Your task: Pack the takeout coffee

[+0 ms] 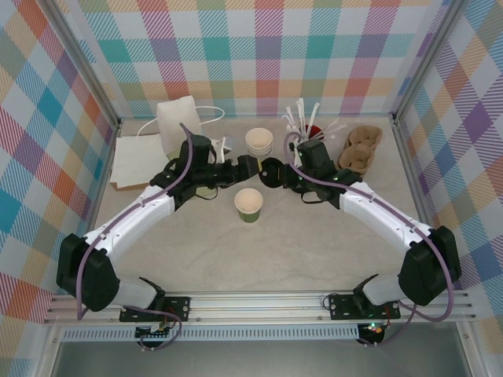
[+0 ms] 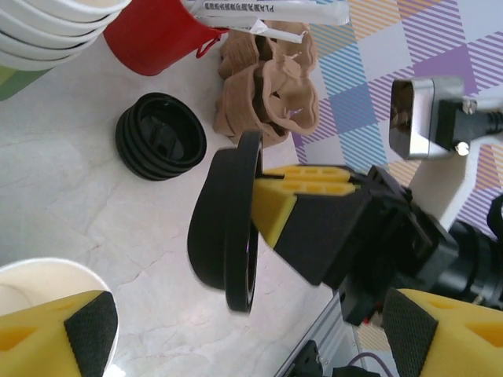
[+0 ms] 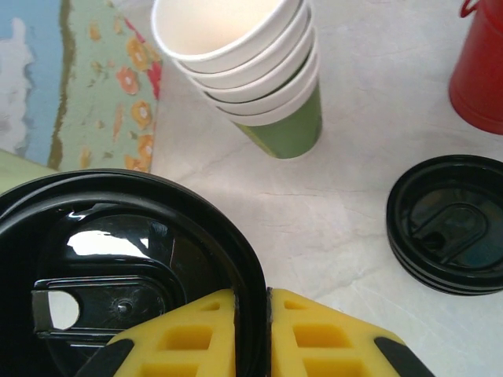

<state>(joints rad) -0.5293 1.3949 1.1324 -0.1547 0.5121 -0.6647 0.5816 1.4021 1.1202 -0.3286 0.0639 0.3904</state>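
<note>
The takeout coffee cup [image 1: 248, 204], cream above and olive-green below, stands open on the table with no lid on it; its white rim [image 2: 31, 283] shows at the lower left of the left wrist view. My right gripper [image 3: 267, 302] is shut on the rim of a round black lid [image 3: 118, 259], held on edge above the table. In the left wrist view that lid [image 2: 228, 224] hangs between my wide-apart yellow fingers [image 2: 78, 330], untouched by them. My left gripper [image 1: 244, 165] is open and faces the right gripper [image 1: 273, 171] just behind the cup.
A stack of paper cups [image 1: 258, 142] sits behind the grippers, and a stack of black lids [image 3: 448, 224] sits under the right one. A red cup of white stirrers [image 1: 313, 129] and brown pulp carriers [image 1: 360, 148] stand back right. A white paper bag [image 1: 177, 126] stands back left.
</note>
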